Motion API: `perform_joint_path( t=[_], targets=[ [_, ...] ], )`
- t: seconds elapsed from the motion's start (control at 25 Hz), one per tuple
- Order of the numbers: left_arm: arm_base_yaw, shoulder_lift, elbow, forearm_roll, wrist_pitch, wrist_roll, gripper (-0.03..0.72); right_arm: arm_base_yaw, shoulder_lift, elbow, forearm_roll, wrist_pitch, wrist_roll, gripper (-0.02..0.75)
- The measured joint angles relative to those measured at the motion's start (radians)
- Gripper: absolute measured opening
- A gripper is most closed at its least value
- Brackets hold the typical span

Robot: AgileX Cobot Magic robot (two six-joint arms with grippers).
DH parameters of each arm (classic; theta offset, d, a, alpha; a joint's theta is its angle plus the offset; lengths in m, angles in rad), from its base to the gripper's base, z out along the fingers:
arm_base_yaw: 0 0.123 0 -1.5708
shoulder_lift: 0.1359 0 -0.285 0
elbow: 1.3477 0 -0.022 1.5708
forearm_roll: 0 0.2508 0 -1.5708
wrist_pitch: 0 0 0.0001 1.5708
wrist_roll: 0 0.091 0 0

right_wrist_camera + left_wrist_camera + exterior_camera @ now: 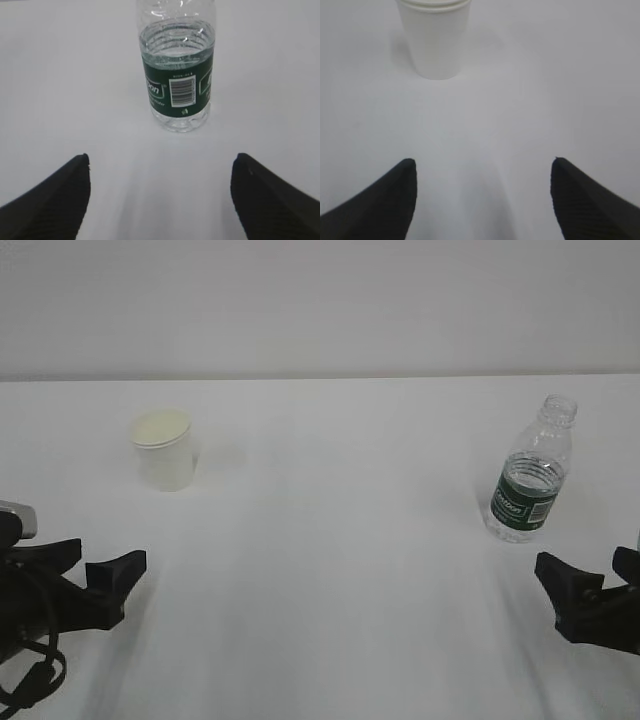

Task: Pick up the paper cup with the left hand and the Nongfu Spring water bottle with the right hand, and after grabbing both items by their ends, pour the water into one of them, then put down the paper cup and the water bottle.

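The white paper cup (163, 449) stands upright on the table at the left; the left wrist view shows the paper cup (434, 37) ahead and a little left of centre. My left gripper (98, 558) sits near the front left corner, open and empty, well short of the cup; its midpoint (482, 165) lies over bare table. The capless Nongfu Spring water bottle (532, 472) stands upright at the right, with clear water (176, 44) up to its green label. My right gripper (585, 568) is open and empty just in front of the bottle (177, 75).
The white table (340, 570) runs back to a pale wall (320, 300). Black cables (30, 680) hang by the left arm at the bottom left corner.
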Motion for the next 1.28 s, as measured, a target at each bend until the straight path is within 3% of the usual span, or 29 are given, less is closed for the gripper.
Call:
perform_joint_path(
  t=[1.28],
  targets=[
    [0.019,0.068,-0.221,-0.059,-0.002,0.087,0.587,0.0,0.254,-0.206,0.027,-0.003,-0.032,0.661]
  ],
)
